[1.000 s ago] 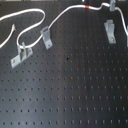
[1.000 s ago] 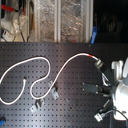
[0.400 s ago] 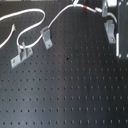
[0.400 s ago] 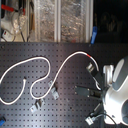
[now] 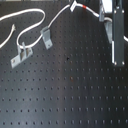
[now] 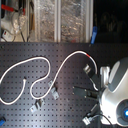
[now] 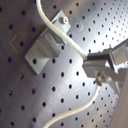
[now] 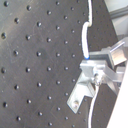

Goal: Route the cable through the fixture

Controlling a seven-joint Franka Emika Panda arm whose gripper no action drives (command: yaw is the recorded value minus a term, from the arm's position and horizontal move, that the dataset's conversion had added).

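The hand grips the cable, upper right in the first exterior view; dragging sideways may slip it off the fixture.

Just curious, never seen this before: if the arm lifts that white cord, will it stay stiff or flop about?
Probably floppy: the cable lies in loose curves across the black pegboard. It looks thin, so likely light. Where the gripper meets it, it trails away in a bend.
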